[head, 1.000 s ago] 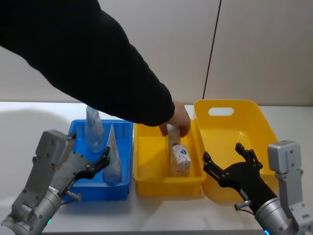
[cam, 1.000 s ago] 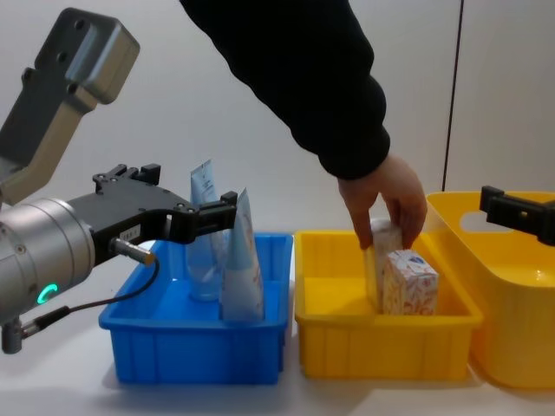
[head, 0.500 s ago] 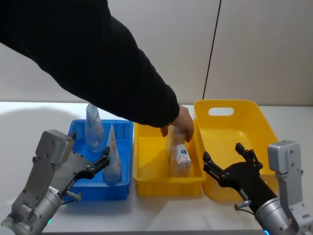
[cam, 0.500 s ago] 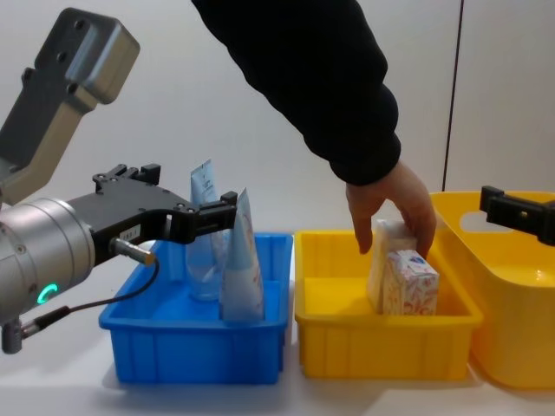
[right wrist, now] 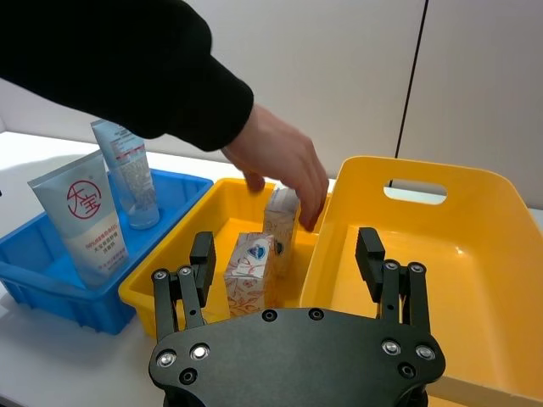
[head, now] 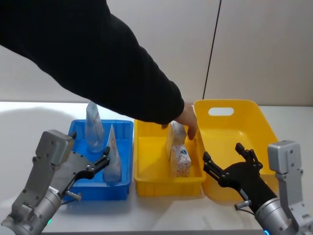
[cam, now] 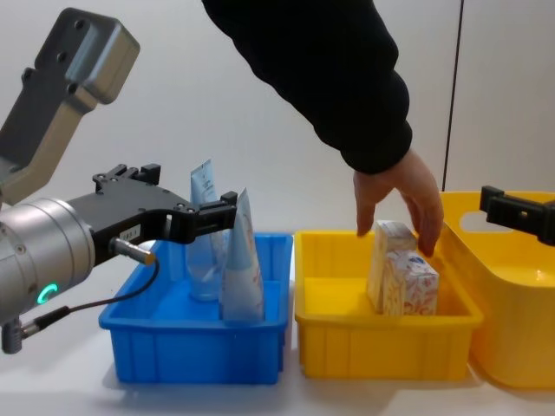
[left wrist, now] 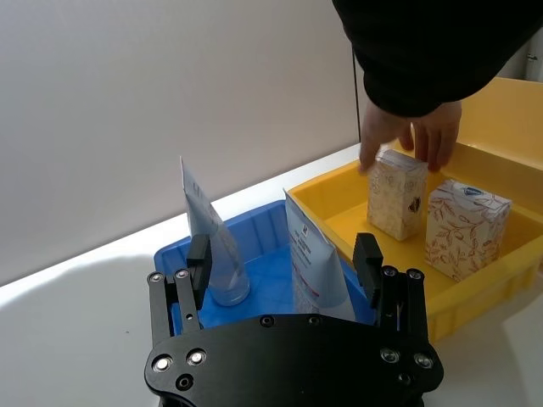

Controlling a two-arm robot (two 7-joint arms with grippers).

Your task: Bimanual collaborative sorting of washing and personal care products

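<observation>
Two pale-blue tubes stand in the blue bin point(head: 98, 193): a rear tube point(head: 93, 129) and a front tube point(head: 112, 156). Two beige patterned cartons stand in the small yellow bin point(head: 166, 186), a rear carton point(head: 175, 137) and a front carton point(head: 181, 161). A person's hand point(head: 188, 120) hovers over the rear carton point(cam: 381, 260) with its fingers spread and nothing in its grasp. My left gripper point(head: 95, 164) hangs open at the blue bin's near side, just short of the front tube point(left wrist: 314, 263). My right gripper point(head: 227, 161) is open in front of the large yellow bin point(head: 244, 122).
The three bins sit side by side on a white table, blue at the left, small yellow in the middle, large yellow at the right. The person's black sleeve point(head: 98, 63) reaches across above the blue and small yellow bins. A pale wall stands behind.
The person's hand has let go of the rear carton and lifted off to the right, leaving it upright. Neither gripper has moved.
</observation>
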